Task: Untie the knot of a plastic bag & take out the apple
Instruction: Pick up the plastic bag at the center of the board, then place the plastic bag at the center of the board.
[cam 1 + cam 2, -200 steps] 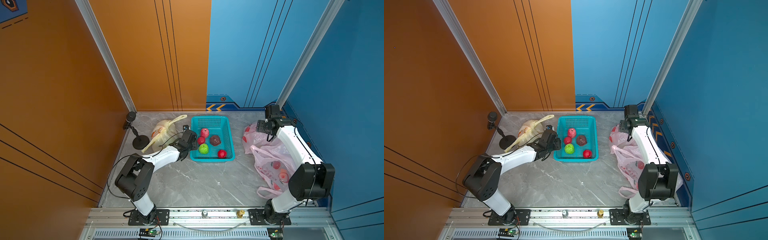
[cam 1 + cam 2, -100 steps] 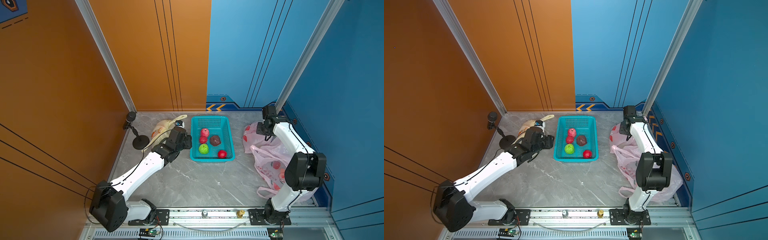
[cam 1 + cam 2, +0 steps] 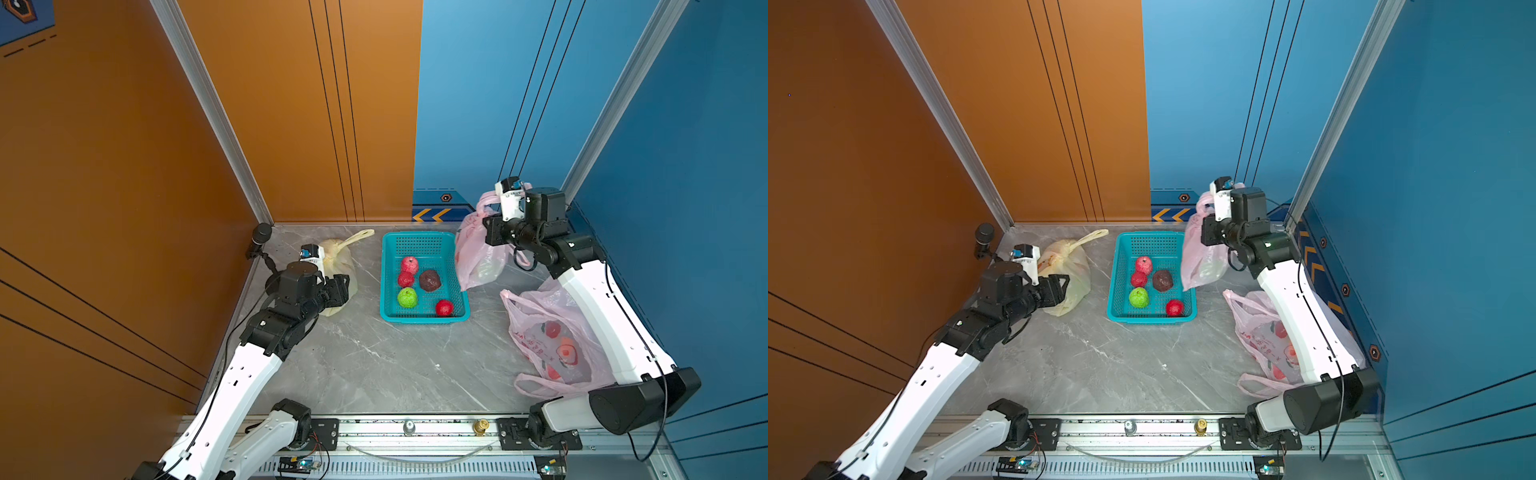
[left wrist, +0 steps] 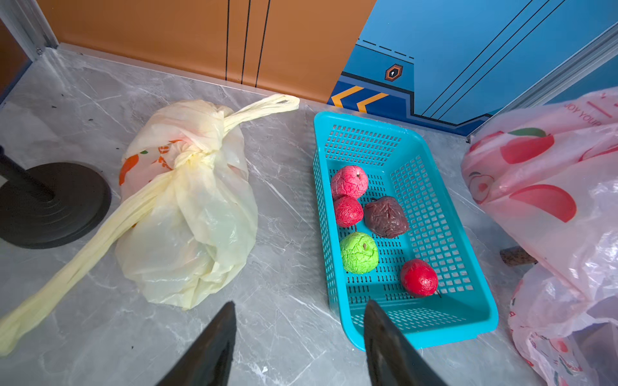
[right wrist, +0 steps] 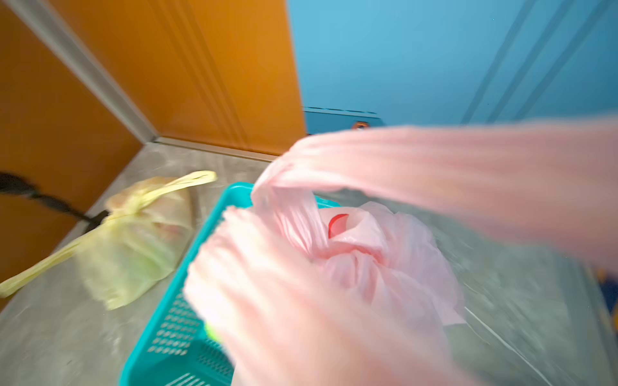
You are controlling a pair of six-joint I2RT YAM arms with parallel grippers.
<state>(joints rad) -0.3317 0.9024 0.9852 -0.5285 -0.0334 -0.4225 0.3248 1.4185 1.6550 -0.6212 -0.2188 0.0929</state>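
Right claw (image 3: pixel 487 216) is clamped on the handle of a translucent pink plastic bag (image 3: pixel 478 257) printed with red fruit, which hangs beneath it. Left claw (image 4: pixel 299 320) stands empty, fingers wide apart; the knotted pale-yellow plastic bag (image 4: pixel 187 214) lies just ahead of it, off one finger, its contents unclear. Ahead off the other finger sits a teal slotted plastic basket (image 4: pixel 418 334) with wrinkled fruits (image 4: pixel 359 252), pink, red, green and brown. The yellow bag's knot (image 4: pixel 197 155) is tied tight.
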